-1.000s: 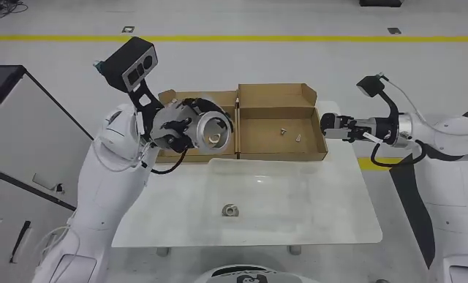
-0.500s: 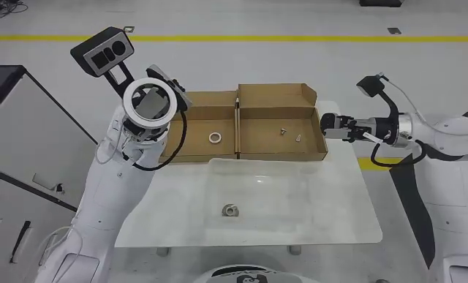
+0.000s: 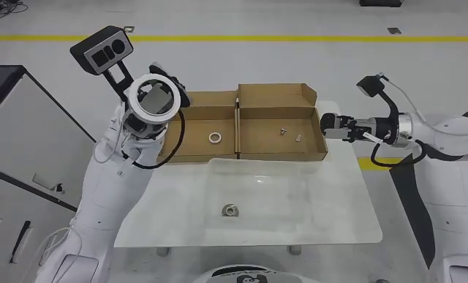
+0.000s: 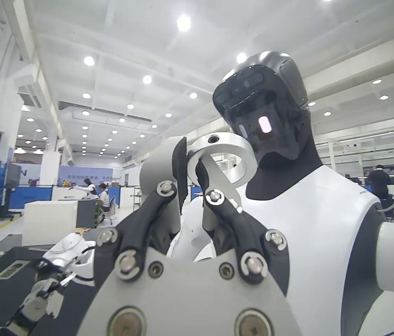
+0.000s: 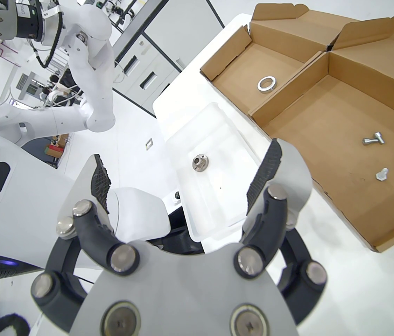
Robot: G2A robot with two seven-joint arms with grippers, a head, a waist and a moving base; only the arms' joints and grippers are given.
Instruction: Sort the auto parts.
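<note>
Silver metal collar ring: centre frame, wrist view. Stands on edge, bore facing the camera, set-screw hole toward frame top.
Left gripper: clamped on the ring's rim, one finger inside the bore.
Right gripper: jaws apart, empty, just right of brown open cardboard box.

Top view: overhead, looking down on the table and two cardboard boxes. Left wrist camera faces upward — ceiling. Right wrist camera looks obliquely down, nearer — shares table, boxes.
</note>
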